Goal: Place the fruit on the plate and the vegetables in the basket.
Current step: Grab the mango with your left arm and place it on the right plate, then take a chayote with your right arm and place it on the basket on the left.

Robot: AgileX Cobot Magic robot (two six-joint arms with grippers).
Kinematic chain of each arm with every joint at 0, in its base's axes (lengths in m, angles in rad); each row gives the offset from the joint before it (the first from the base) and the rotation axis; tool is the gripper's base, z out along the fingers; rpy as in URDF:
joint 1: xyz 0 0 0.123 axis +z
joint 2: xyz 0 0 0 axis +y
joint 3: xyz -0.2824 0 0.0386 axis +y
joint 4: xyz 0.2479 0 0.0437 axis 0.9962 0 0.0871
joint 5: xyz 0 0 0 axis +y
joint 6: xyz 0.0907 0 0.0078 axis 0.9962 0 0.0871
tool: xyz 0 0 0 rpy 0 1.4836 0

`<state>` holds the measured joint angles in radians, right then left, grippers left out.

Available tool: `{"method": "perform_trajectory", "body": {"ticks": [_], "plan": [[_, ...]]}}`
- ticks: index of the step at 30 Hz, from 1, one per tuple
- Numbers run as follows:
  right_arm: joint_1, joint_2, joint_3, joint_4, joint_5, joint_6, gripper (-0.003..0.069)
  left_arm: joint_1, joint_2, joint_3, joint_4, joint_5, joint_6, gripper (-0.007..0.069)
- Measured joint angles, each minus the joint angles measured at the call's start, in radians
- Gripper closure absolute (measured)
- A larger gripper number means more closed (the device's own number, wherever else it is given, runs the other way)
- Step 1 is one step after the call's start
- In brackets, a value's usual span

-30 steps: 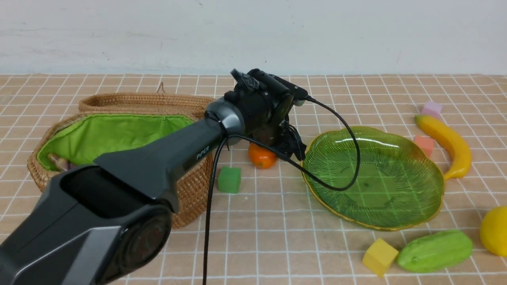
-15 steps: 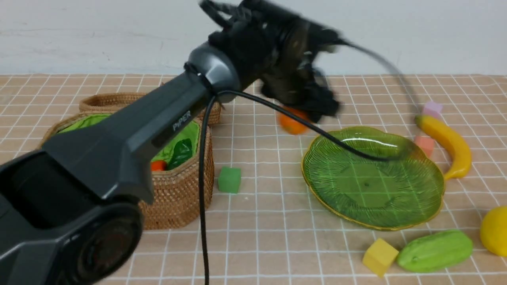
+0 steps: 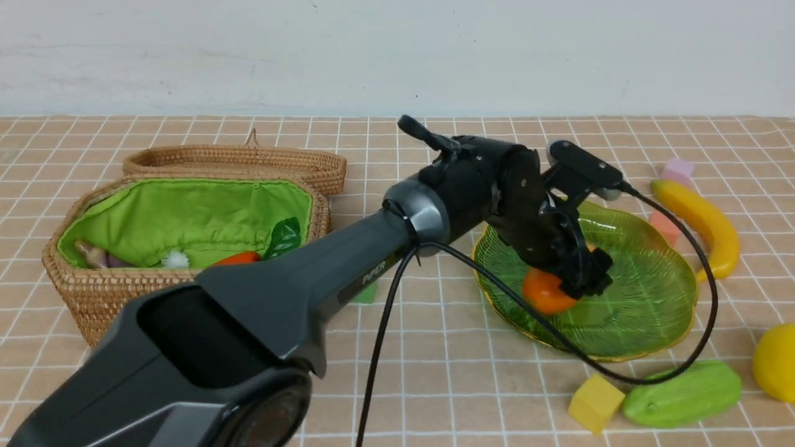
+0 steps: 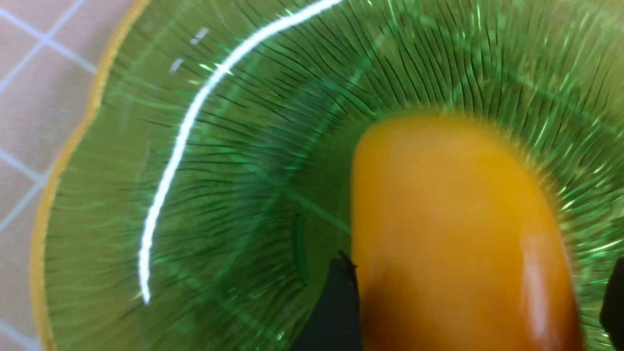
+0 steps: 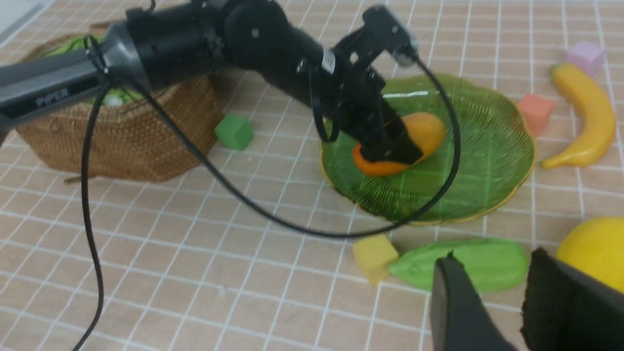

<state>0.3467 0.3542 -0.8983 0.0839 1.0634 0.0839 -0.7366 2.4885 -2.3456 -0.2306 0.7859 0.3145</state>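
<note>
A green, leaf-shaped glass plate [image 3: 646, 298] with a wavy golden rim sits on a tan tiled tabletop [image 3: 435, 372]. The robot's left arm reaches across to it, and the left gripper [image 3: 582, 280] is low over the plate's left half. An orange mango [image 3: 541, 292] lies on the glass there, between the gripper's two black fingers [image 4: 336, 312]. The jaws stand apart. In the blurred wrist view one finger seems to touch the fruit and the other shows a gap, so the mango looks let go rather than squeezed.

A yellow banana [image 3: 702, 220] lies on the tabletop just past the plate's right edge. A yellow lemon [image 3: 776, 363] sits right of the plate, nearer the robot, cut off by the picture's edge. A light green cucumber [image 3: 683, 394] lies just on the robot's side of the plate, beside a yellow cube [image 3: 595, 402].

Well to the left of the plate stands an open wicker basket [image 3: 93, 298] with green lining. An orange carrot [image 3: 239, 257] with green leaves lies inside it.

The right gripper [image 5: 493, 263] hovers on the robot's side of the plate, high above the tabletop. Its jaws are partly apart with nothing between them.
</note>
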Motion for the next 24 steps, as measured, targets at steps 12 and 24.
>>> {"method": "perform_trajectory", "body": {"ticks": [12, 24], "plan": [[0.000, 0.319, -0.001, 0.021, 0.085, -0.084, 0.0416, -0.022, -0.397, 0.057, 0.121, 0.447, -0.254, 0.0201], [0.001, 0.679, -0.001, -0.178, 0.048, -0.199, 0.0422, -0.074, -1.246, 0.986, 0.239, 0.351, -0.402, 0.0638]]}}
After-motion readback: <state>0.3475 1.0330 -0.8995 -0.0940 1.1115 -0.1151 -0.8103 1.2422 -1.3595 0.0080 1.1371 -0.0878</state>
